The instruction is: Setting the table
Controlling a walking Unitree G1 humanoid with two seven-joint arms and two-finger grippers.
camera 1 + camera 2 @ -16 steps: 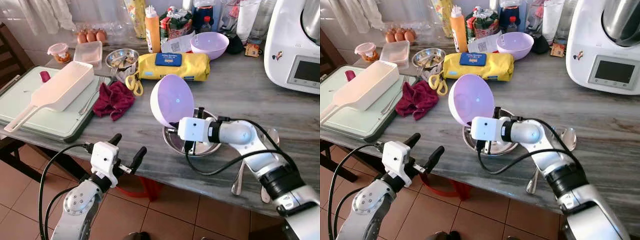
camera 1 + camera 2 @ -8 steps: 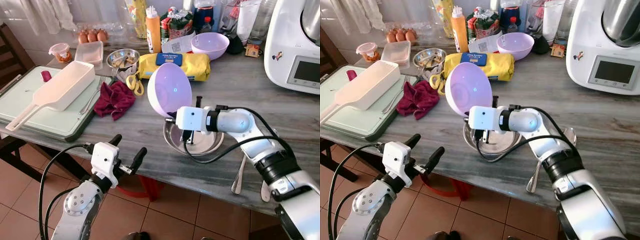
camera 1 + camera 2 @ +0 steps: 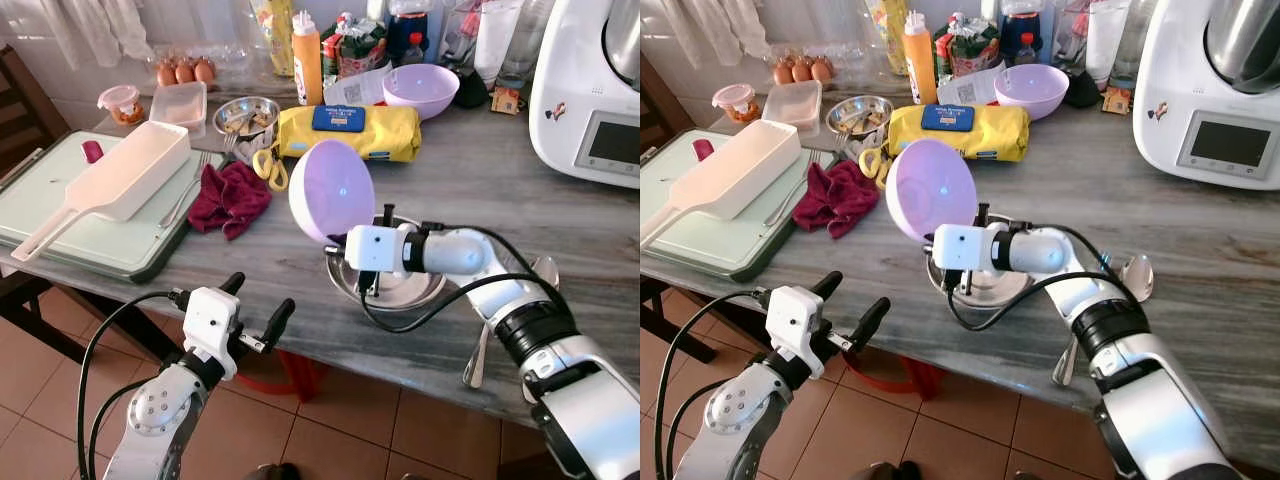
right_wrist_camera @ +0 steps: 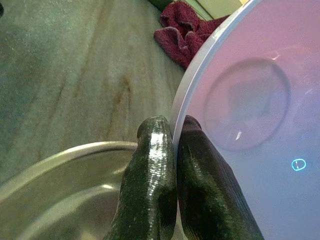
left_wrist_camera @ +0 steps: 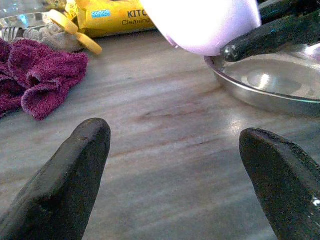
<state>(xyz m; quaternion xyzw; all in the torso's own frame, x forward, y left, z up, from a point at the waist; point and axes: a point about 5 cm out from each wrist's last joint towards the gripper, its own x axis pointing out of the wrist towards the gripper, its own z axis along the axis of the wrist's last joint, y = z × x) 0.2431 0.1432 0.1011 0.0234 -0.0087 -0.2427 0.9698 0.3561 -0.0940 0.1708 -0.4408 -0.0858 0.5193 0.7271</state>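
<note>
Lilac plastic bowl (image 3: pixel 331 191) stands tipped on edge above the shallow round steel dish (image 3: pixel 395 288), its hollow facing the camera, lifted clear of the grey marbled worktop (image 3: pixel 500 190). The right gripper (image 4: pixel 172 150) pinches the bowl's rim, one black finger (image 4: pixel 152 165) on the outside and the other against the inner face, jaws closed tight on the thin wall. Its white wrist and silver arm reach in over the steel dish from the robot's right.

Taking the steel dish as the landmark: a crumpled maroon cloth (image 3: pixel 228 196) lies well to its left; behind it sits a yellow pack of cleaning wipes (image 3: pixel 348 131), with yellow-handled scissors (image 3: pixel 268 168) just beside the pack's left end. A second lilac bowl (image 3: pixel 421 89) rests upright farther behind, near an orange squeeze bottle (image 3: pixel 306 60). To the dish's right, two metal spoons (image 3: pixel 478 350) lie near the worktop's front edge. Far to the left, a long white plastic handled container (image 3: pixel 122 181) lies on a pale green tray (image 3: pixel 100 245).

The left gripper (image 3: pixel 258 304) hovers in front of the worktop's edge, left of the dish, jaws spread wide and holding nothing; its two fingers (image 5: pixel 65 180) frame bare worktop.
</note>
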